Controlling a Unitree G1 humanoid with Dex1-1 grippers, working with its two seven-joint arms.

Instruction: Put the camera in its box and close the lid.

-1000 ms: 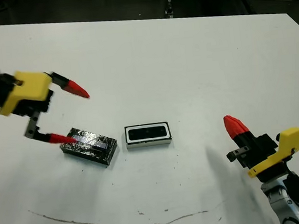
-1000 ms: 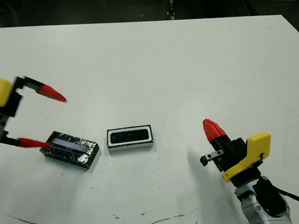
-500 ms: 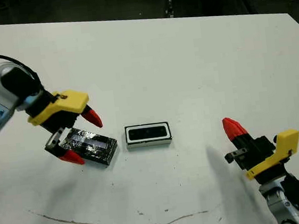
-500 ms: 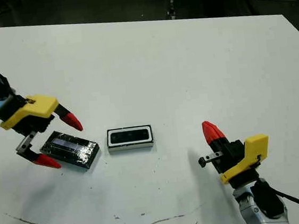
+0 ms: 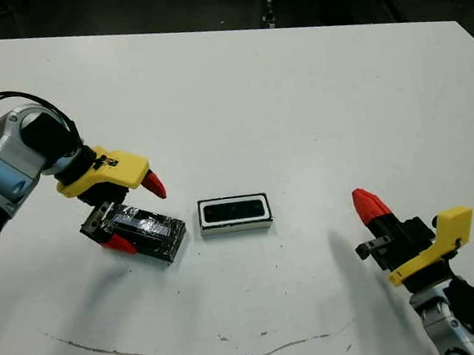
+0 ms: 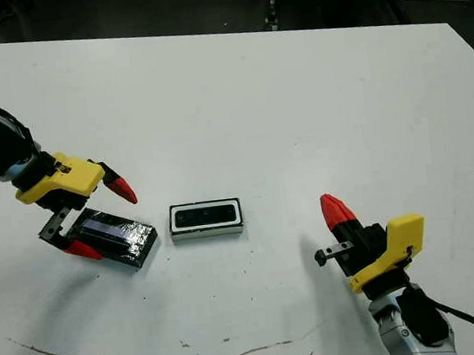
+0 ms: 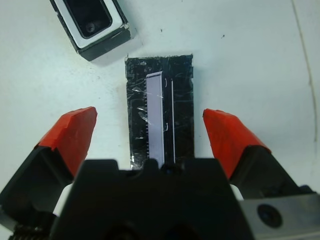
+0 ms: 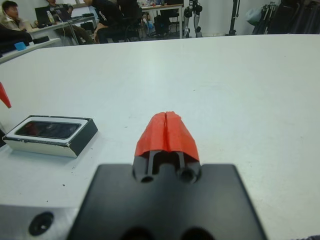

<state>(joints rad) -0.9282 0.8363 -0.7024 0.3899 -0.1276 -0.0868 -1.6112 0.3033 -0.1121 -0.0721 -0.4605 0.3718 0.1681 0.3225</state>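
The box point(image 5: 234, 213), a white-rimmed shallow tray, sits mid-table with the camera point(image 5: 234, 210) lying flat inside it as a black bar. Just to its left lies the lid point(image 5: 149, 229), a black speckled slab carrying a pale bluish streak, angled on the table. My left gripper point(image 5: 137, 214) is open and low over the lid's outer end. One red fingertip is on each long side, as the left wrist view shows around the lid point(image 7: 175, 90). My right gripper point(image 5: 367, 202) is shut and empty, off to the right of the box point(image 8: 50, 134).
A thin brown curved mark point(image 5: 196, 351) runs across the table near its front edge. The table's far edge point(image 5: 204, 24) meets a dark floor. Seated people point(image 8: 15, 15) and chairs show beyond the table in the right wrist view.
My left gripper has swung in from the left and dropped, so its open fingers now straddle the lid's end. The lid, box and right gripper have stayed put.
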